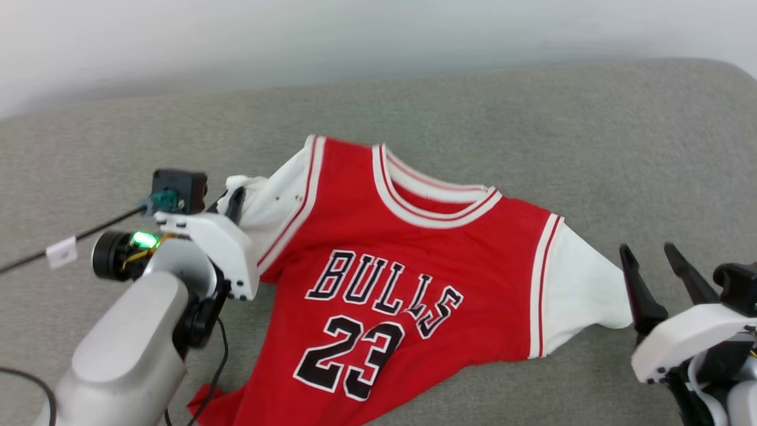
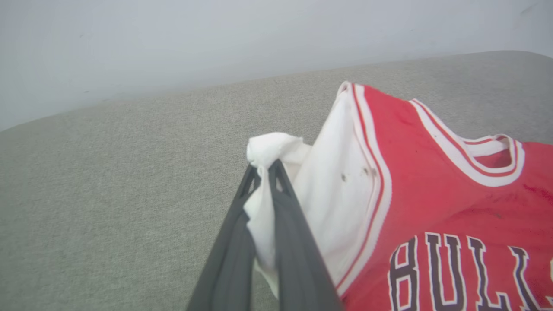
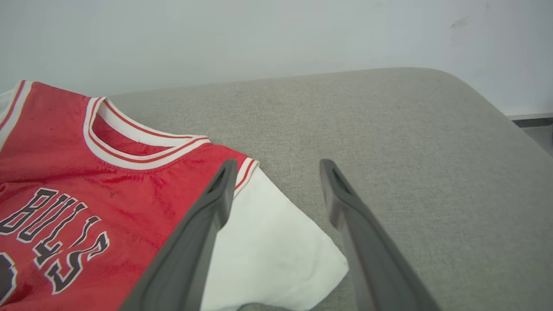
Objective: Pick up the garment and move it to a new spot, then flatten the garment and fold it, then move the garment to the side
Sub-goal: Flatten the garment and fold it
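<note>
Garment point(image 1: 408, 236) lies front-up; our left gripper point(image 2: 264, 166) pinches its white sleeve point(image 2: 276, 147) at nine o'clock, our right gripper point(image 3: 278, 168) gapes at three o'clock.

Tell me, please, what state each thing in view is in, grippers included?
Red jersey shirt with white sleeves and BULLS 23 lettering: unfolded, lettering up, rumpled, lying on the grey fabric surface.
Left gripper: shut on the shirt's white sleeve.
Right gripper: open, holding nothing, by the other white sleeve.
</note>
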Controlling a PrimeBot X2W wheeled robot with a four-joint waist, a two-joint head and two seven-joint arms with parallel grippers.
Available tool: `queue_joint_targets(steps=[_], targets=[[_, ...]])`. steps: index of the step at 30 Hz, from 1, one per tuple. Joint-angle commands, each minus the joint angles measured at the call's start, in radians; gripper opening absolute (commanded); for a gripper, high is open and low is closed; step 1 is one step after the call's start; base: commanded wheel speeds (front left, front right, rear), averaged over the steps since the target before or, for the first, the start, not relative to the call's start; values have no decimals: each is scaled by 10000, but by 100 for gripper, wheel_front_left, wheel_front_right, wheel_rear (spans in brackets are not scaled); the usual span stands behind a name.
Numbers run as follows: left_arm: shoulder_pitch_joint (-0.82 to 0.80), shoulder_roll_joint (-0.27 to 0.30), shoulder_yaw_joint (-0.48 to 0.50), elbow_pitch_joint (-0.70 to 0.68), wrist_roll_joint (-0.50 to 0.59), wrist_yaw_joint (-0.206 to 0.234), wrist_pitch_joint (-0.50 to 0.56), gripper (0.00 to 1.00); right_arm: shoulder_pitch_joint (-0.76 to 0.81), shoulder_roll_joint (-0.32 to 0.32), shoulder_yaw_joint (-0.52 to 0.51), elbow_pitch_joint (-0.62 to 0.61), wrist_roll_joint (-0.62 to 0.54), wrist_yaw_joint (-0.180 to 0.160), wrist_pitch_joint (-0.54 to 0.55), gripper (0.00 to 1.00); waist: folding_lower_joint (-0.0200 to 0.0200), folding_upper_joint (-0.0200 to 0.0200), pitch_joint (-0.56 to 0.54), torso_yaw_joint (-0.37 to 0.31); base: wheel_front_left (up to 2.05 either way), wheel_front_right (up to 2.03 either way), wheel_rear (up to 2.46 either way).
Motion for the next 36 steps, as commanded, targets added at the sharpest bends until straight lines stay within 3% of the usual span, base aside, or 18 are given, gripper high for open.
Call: queue_joint_targets(steps=[1,5,13,20,24,25,26,27,30,36], targets=[[399,116,92,-395,1,247,-157,0,185,-232,-153,242,295,-3,483,100,0,0,-289,330,0,0,0],[1190,414,278,-1613,11,846,-424,0,190,-801,-647,995,1357,-3,2182,100,0,0,-340,582,0,0,0],[1835,721,448,-3424,100,1548,-509,0,-608,-1647,-819,1789,2399,-3,4786,100,0,0,258,959,0,0,0],[1516,824,504,-4326,315,1759,-509,0,-1795,-1880,-464,2590,2608,-2,5785,100,0,0,1162,1218,0,0,0],[1438,840,505,-4489,371,1777,-590,0,-1957,-1616,-22,3342,2836,-2,6406,100,0,0,1391,1282,0,0,0],[1430,834,504,-4500,375,1776,-608,0,-1928,-1548,81,3506,2898,0,6556,74,0,0,1412,1292,0,0,0],[1444,817,503,-4514,352,1769,-612,0,-1907,-1459,139,3638,2988,1,6704,32,0,0,1426,1302,0,0,0],[1461,814,504,-4518,331,1759,-634,0,-1894,-1374,179,3731,3087,12,6809,0,0,0,1432,1307,0,0,0],[1556,864,541,-4465,270,1761,-669,0,-1923,-1419,220,3779,3238,10,6869,0,0,0,1391,1278,0,0,0],[1659,1022,712,-4333,186,1761,-831,0,-2337,-2099,188,3282,2999,-3,6197,0,0,0,950,1089,0,0,0]])
